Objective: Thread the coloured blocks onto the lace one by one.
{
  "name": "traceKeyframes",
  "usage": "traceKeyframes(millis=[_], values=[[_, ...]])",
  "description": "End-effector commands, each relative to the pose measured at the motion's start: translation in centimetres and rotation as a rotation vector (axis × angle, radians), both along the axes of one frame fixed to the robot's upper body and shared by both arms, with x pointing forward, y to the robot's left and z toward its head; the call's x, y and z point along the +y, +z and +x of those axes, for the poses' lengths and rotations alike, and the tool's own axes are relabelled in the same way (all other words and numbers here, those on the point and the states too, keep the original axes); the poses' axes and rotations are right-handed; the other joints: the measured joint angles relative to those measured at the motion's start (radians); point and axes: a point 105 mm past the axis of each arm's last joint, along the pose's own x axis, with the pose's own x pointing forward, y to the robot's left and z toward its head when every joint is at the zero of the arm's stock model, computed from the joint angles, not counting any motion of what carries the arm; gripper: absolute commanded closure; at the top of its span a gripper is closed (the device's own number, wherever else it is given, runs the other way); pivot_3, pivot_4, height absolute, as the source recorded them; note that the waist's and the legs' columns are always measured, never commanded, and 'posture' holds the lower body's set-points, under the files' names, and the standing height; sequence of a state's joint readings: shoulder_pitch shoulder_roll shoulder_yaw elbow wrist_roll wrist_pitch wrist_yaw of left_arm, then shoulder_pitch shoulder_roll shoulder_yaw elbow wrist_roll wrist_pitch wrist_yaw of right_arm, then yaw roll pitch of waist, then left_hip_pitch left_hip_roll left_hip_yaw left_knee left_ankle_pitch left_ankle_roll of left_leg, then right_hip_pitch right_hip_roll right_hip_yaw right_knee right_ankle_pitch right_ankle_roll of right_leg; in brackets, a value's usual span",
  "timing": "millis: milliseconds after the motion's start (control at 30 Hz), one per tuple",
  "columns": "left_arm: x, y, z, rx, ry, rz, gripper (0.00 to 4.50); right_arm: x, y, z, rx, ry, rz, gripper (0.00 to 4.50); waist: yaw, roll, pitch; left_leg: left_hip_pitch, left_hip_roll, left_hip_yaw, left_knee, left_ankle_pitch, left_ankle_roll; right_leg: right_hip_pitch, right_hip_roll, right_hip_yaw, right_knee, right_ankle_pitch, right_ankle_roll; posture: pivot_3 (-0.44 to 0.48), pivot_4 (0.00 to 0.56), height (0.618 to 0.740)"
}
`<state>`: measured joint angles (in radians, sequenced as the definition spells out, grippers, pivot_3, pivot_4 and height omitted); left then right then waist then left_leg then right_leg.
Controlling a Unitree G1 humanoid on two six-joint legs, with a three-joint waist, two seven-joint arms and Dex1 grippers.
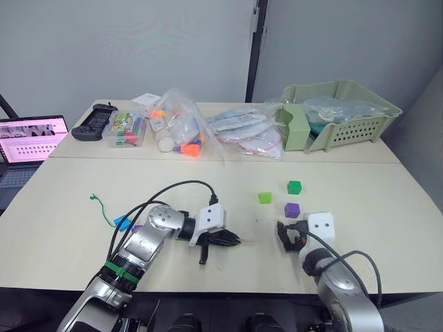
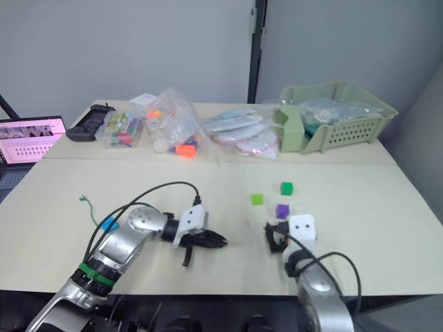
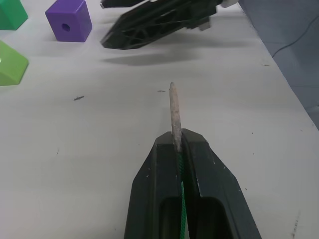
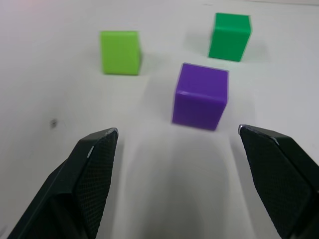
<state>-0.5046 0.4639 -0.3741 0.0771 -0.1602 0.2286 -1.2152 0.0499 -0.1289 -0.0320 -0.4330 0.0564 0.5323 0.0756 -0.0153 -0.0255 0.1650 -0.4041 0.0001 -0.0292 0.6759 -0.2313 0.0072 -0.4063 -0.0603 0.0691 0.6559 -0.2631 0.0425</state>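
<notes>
Left wrist view: left gripper (image 3: pixel 177 144) clamps the thin green lace (image 3: pixel 174 112), its stiff pale tip protruding; right gripper (image 4: pixel 177 144) gapes before a purple plastic cube (image 4: pixel 201 95) on the table

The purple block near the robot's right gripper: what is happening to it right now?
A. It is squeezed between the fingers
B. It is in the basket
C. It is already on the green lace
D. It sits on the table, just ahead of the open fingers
D: the purple block rests free on the table, ahead of the open right gripper, untouched.
</notes>
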Motion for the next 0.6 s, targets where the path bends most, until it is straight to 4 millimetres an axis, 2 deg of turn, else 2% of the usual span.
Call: traceKeyframes(millis=[33, 167, 267, 300, 400, 533, 600], values=[[-0.1, 0.8, -0.1, -0.021, -0.012, -0.023, 4.50, -0.9, 0.8, 1.2, -0.074, -0.065, -0.024, 0.42, 0.000, 0.000, 0.000, 0.000, 0.000, 0.000, 0.000, 0.000, 0.000, 0.000, 0.000, 0.000, 0.000, 0.000, 0.000, 0.000, 0.150, 0.740], [0.0, 0.6, -0.2, -0.019, -0.008, -0.021, 4.50, -1.1, 0.4, 3.0, -0.083, -0.082, -0.005, 0.42, -0.004, 0.000, 0.000, 0.000, 0.000, 0.000, 0.000, 0.000, 0.000, 0.000, 0.000, 0.000, 0.000, 0.000, 0.000, 0.000, 0.150, 0.740], [0.1, 0.6, -0.2, -0.021, -0.003, -0.020, 4.50, -1.1, -0.1, 3.2, -0.079, -0.091, 0.005, 0.42, -0.006, 0.000, 0.000, 0.001, 0.001, 0.000, -0.001, 0.000, 0.000, 0.000, 0.001, 0.000, 0.000, 0.000, 0.000, 0.000, 0.150, 0.740], [0.1, 0.6, -0.2, -0.021, -0.001, -0.020, 4.50, -1.1, -0.2, 3.2, -0.082, -0.098, 0.010, 0.94, -0.006, 0.000, 0.000, 0.001, 0.001, 0.000, -0.002, 0.000, 0.000, 0.000, 0.001, 0.000, 0.001, 0.000, 0.000, 0.000, 0.150, 0.740], [0.3, 0.6, -0.2, -0.022, 0.002, -0.016, 4.50, -0.3, -0.1, 2.9, -0.096, -0.066, 0.019, 1.94, -0.004, 0.000, 0.000, 0.000, 0.000, -0.001, -0.002, 0.000, 0.000, 0.000, 0.000, 0.000, 0.000, 0.000, 0.000, 0.000, 0.150, 0.740], [0.4, 0.5, -0.2, -0.023, 0.003, -0.016, 4.50, -0.2, -0.2, 2.7, -0.096, -0.077, 0.032, 3.23, -0.005, 0.000, 0.000, 0.001, 0.001, -0.001, -0.001, 0.000, 0.000, 0.000, 0.000, 0.000, 0.000, 0.000, 0.000, 0.000, 0.150, 0.740], [0.4, 0.5, -0.1, -0.024, 0.005, -0.017, 4.50, 0.0, 0.4, 2.5, -0.118, -0.076, 0.048, 3.33, -0.005, 0.000, 0.000, 0.001, 0.001, -0.001, -0.002, 0.000, 0.000, 0.000, 0.000, 0.000, 0.000, 0.000, 0.000, 0.000, 0.150, 0.740]])
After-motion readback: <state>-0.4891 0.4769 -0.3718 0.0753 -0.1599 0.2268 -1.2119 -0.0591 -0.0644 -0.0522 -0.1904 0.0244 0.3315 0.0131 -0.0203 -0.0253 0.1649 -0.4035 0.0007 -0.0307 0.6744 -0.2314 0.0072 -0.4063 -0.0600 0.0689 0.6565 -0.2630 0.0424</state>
